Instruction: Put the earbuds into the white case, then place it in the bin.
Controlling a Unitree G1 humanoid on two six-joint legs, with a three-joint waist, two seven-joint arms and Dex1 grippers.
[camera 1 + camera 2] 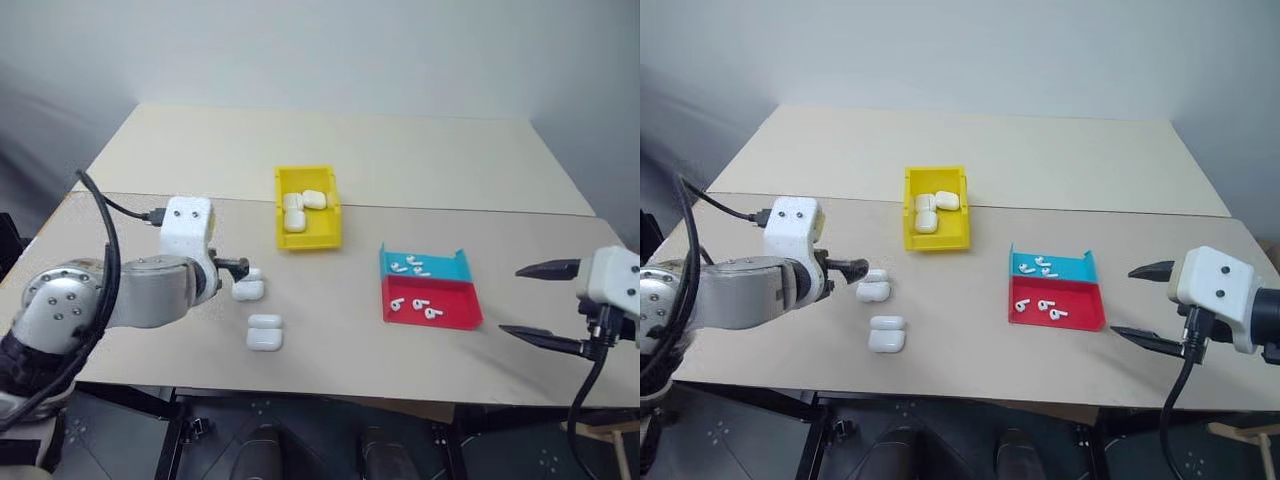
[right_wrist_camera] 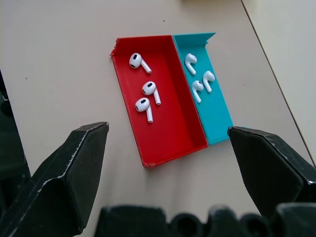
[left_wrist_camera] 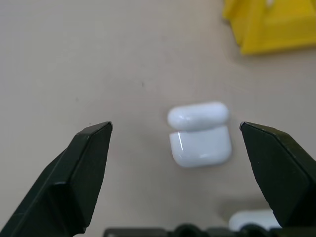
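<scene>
With my left hand (image 3: 175, 131) spread above the case (image 3: 200, 134) lying on the desk (image 1: 420, 150) near the bin (image 1: 308, 208), I should straddle its short sides squarely before pinching; my right hand (image 2: 168, 133) waits spread to the right of the earbuds (image 2: 148, 96).

Head eyes are looking down over the whole bench (image 1: 420, 150) — wrist cameras are peering close along each claw, sharing its surface.

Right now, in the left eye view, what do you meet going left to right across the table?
Left gripper → two white cases → yellow bin → teal tray and red tray, side by side → right gripper.
</scene>
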